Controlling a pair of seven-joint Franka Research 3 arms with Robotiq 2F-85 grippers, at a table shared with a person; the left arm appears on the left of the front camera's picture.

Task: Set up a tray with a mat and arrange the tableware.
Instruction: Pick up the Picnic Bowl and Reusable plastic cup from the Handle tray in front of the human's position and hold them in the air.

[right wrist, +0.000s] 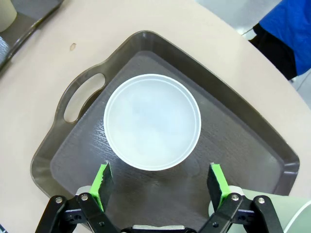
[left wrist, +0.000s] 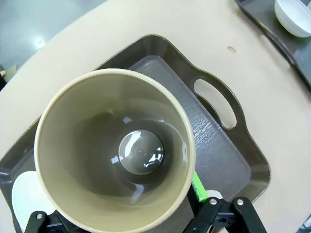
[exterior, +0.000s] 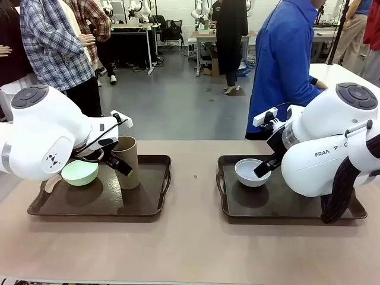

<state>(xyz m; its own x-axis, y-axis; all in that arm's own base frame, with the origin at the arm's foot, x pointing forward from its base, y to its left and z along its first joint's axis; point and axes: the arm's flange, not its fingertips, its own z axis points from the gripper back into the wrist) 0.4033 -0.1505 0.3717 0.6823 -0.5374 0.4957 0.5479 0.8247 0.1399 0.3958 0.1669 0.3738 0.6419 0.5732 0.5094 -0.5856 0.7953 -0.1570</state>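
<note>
My left gripper (exterior: pixel 120 160) (left wrist: pixel 121 206) is open at the tan-brown cup (exterior: pixel 126 163) (left wrist: pixel 116 145), which stands on the mat of the left tray (exterior: pixel 151 202) (left wrist: pixel 218 97). The mint green bowl (exterior: pixel 80 172) (left wrist: pixel 26 194) sits beside it on that tray. The white bowl (exterior: pixel 252 172) (right wrist: pixel 152 121) rests on the mat of the right tray (exterior: pixel 231 208) (right wrist: pixel 243 141). Just above it my right gripper (exterior: pixel 268 163) (right wrist: pixel 159 182) hangs open, holding nothing. A pale green cup (right wrist: pixel 286 213) stands by the right fingers.
A person in a blue top (exterior: pixel 285 59) stands at the far side behind the right tray. Bare tan tabletop (exterior: pixel 193 249) lies between the trays and along the near edge. Other people stand farther back on the left.
</note>
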